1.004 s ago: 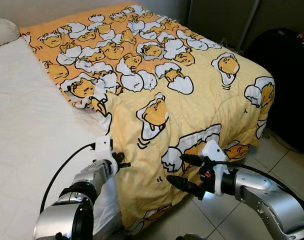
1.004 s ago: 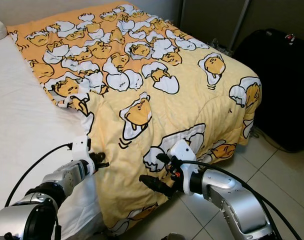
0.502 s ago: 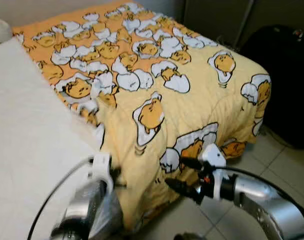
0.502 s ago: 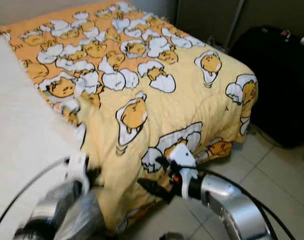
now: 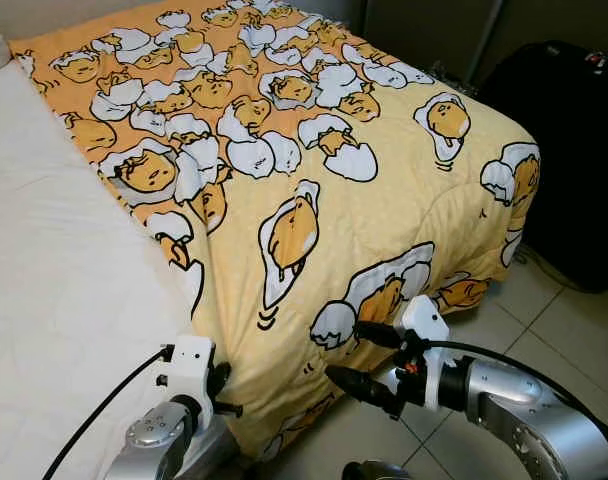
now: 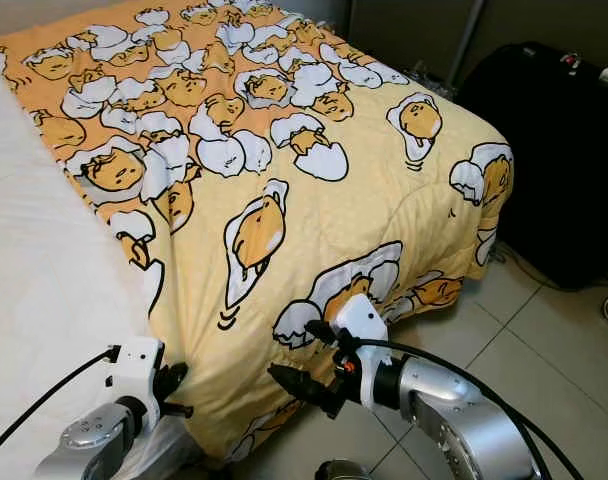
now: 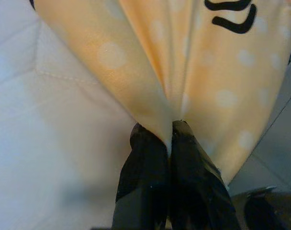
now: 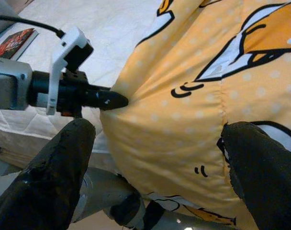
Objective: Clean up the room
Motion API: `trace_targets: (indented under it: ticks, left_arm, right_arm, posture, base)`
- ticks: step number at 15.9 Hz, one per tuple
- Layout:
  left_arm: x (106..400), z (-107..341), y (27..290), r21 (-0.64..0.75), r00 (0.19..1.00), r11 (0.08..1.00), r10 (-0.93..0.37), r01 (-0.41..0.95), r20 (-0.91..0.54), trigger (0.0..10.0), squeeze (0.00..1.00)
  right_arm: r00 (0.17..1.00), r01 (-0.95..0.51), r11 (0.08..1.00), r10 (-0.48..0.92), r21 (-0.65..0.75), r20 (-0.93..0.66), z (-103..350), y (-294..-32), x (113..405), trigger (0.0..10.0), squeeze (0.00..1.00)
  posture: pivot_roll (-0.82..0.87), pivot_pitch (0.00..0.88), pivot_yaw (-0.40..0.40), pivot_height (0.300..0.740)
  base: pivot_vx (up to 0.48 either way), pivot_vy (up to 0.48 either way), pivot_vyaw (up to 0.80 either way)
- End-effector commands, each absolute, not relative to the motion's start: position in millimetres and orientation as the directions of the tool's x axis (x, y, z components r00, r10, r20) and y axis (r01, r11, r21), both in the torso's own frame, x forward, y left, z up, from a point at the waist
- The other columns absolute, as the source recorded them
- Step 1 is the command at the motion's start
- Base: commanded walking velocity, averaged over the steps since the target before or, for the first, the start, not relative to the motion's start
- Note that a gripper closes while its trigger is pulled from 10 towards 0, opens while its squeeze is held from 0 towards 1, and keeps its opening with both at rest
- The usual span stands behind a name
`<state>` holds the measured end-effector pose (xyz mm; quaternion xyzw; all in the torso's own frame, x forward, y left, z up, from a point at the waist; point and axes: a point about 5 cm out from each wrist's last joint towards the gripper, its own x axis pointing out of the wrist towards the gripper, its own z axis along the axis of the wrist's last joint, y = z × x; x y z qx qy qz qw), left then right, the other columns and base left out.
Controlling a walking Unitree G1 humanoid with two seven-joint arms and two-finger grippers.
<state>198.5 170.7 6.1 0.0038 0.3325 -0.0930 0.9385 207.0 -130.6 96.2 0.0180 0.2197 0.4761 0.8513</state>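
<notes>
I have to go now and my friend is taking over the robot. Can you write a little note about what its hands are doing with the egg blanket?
Left gripper: shut, pinching the edge of the yellow blanket low at the bed's side.
Right gripper: open, held in front of the hanging blanket, holding nothing.
The blanket covers the right part of the bed; the white mattress on the left is bare.
Done: blanket edge grabbed.
Left: probably pull the blanket across the bare mattress and smooth it. A black suitcase stands on the floor beside the bed.
</notes>
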Motion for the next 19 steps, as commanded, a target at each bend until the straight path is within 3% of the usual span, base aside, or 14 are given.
trace_targets:
  ticks: [1,4,5,6,7,11,13,16,17,18,19]
  left_arm:
    - [184,2,172,-0.042,0.71,0.979,-0.173,0.198,-0.682,0.0,0.0]
    - [171,1,160,-0.078,0.646,0.959,-0.244,0.274,-0.724,0.0,0.0]
    - [169,-3,159,-0.054,0.625,0.956,-0.23,0.287,-0.746,5.8,0.0]
    - [171,-4,159,-0.051,0.627,0.958,-0.225,0.283,-0.746,10.0,0.07]
    - [173,-3,157,-0.082,0.639,0.959,-0.244,0.272,-0.73,10.0,1.0]
    - [188,23,157,-0.056,0.767,0.964,-0.241,0.259,-0.594,10.0,1.0]
    - [191,30,155,-0.045,0.788,0.96,-0.252,0.275,-0.562,10.0,1.0]
    - [214,84,159,0.014,0.924,0.967,-0.239,0.254,-0.299,10.0,1.0]
    - [217,89,160,0.031,0.935,0.969,-0.226,0.243,-0.275,10.0,1.0]
    - [226,106,163,0.1,0.958,0.97,-0.199,0.223,-0.204,10.0,0.57]
    - [233,124,167,0.154,0.971,0.965,-0.189,0.211,-0.147,10.0,0.0]
  right_arm:
    - [0.446,-0.811,0.539,0.821,0.228,-0.356,100,-130,204,10.0,0.0]
    - [0.454,-0.807,0.546,0.817,0.224,-0.355,100,-130,204,10.0,0.0]
    - [0.458,-0.806,0.549,0.816,0.222,-0.354,99,-130,205,10.0,0.0]
    - [0.46,-0.805,0.55,0.815,0.222,-0.354,100,-130,206,10.0,0.0]
    - [0.463,-0.803,0.553,0.813,0.222,-0.353,100,-131,207,10.0,0.0]
    - [0.536,-0.754,0.619,0.772,0.217,-0.341,102,-142,211,10.0,0.0]
    - [0.582,-0.723,0.658,0.745,0.212,-0.327,104,-147,213,10.0,0.0]
    - [0.803,-0.495,0.853,0.522,0.167,-0.287,108,-168,223,10.0,0.0]
    - [0.82,-0.476,0.864,0.503,0.161,-0.274,109,-170,224,10.0,0.0]
    - [0.883,-0.381,0.911,0.409,0.158,-0.228,112,-175,228,10.0,0.0]
    - [0.927,-0.293,0.944,0.319,0.152,-0.196,112,-178,236,10.0,0.0]
  posture:
    - [-0.24,0.086,0.057,0.74]
    - [-0.24,0.073,0.063,0.74]
    - [-0.24,0.072,0.063,0.74]
    - [-0.24,0.07,0.06,0.74]
    - [-0.24,0.068,0.057,0.74]
    - [-0.22,0.033,0.034,0.74]
    - [-0.19,0.008,0.018,0.74]
    - [-0.16,0.0,-0.002,0.74]
    - [-0.16,0.0,-0.005,0.74]
    - [-0.14,0.0,-0.018,0.74]
    - [-0.11,0.0,-0.03,0.74]
  base:
    - [0.0,0.0,0.0]
    - [0.0,0.0,0.0]
    - [0.0,0.0,0.0]
    - [0.0,0.0,0.0]
    - [0.0,0.0,0.0]
    - [0.0,0.0,0.0]
    - [0.0,0.0,0.0]
    - [0.0,0.0,0.0]
    - [0.0,0.0,0.0]
    - [0.0,0.0,0.0]
    - [0.0,0.0,-0.8]
